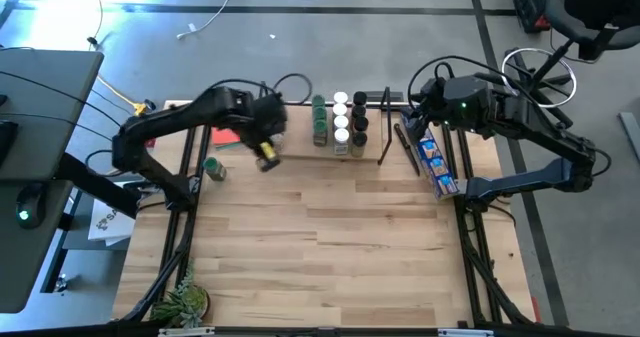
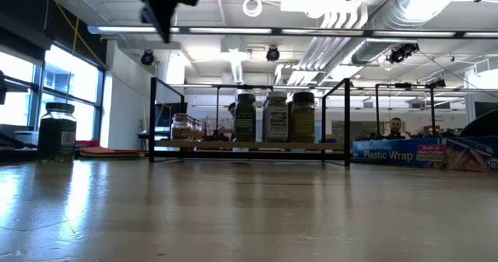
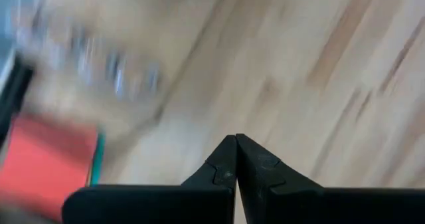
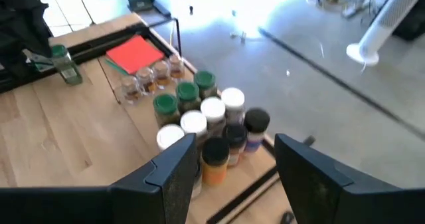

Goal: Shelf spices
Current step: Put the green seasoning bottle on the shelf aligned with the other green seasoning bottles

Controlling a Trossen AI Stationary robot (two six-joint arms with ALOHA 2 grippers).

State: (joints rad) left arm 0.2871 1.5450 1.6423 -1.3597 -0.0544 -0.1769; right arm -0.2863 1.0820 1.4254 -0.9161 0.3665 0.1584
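Wooden shelf: low light-wood rack with black wire ends (image 1: 345, 149), at the counter's far edge.
Spice jars: small green-, white- and black-lidded cylinders (image 4: 206, 121) clustered on it; one green-lidded jar (image 1: 214, 168) apart on the counter (image 1: 320, 247).
Left claw (image 3: 236, 159): fingers pressed together, empty, above the counter.
Right claw (image 4: 232, 161): half open, empty, over the jars.

We see a light-wood table (image 1: 320, 247) carrying the shelf (image 1: 340, 149) at its far edge, a blue packet (image 1: 437, 164) by its right edge, a lone jar (image 1: 213, 168) far left, a plant (image 1: 185, 299) at the near-left corner.
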